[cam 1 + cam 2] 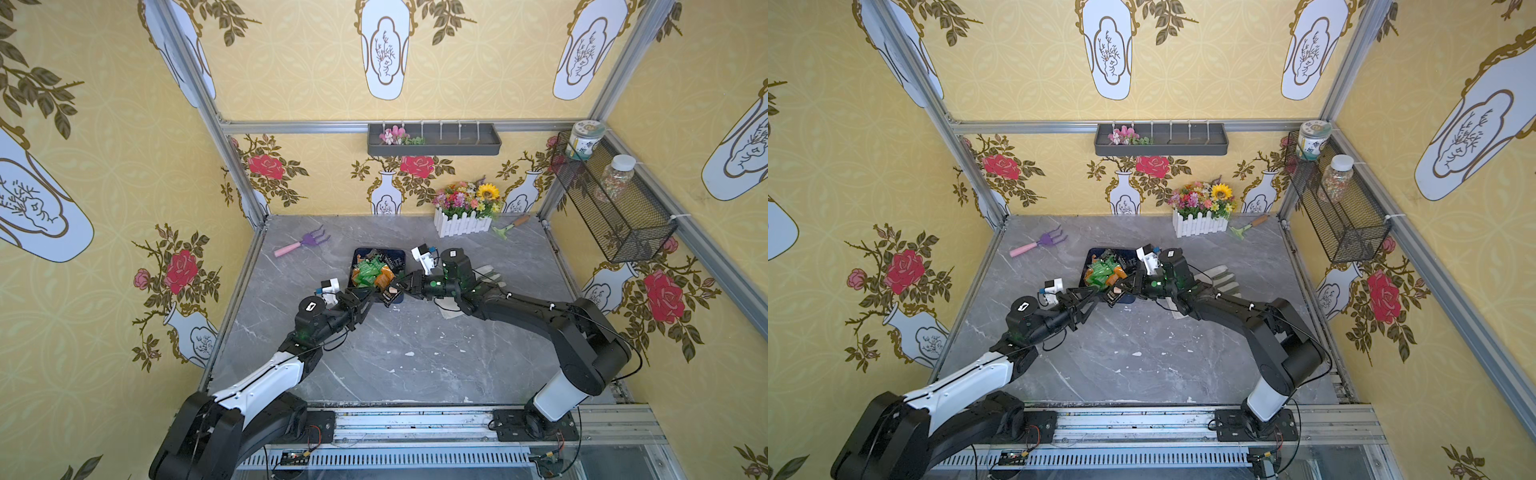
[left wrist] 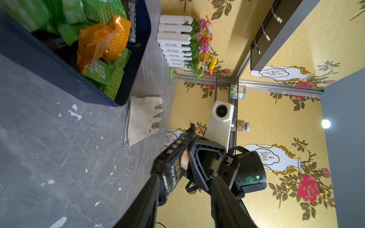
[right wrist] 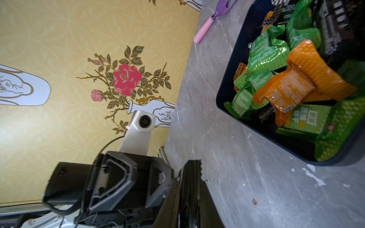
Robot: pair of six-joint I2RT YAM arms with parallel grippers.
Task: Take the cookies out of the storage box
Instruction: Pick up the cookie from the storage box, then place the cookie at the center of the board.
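Black packet lifted clear at the near edge of the storage box

The right gripper [image 1: 395, 290] has its jaws pinching a black packet [image 2: 173, 169] just off the near edge of the storage box [image 2: 59, 69], above the bench [image 1: 395, 353]. The left gripper [image 1: 379, 297] has its jaws spread on either side of the same packet, not clamping it. The other cookies [image 1: 370, 272] lie heaped in the box at mid-bench, green and orange on top and black ones toward the far right. The foil packets look light, crinkly and slick, likely with something brittle inside. A gentle pinch on a crimped end or across the flat body seems best, since squeezing risks crushing them. A glove [image 2: 142, 122] lies just right of the box.
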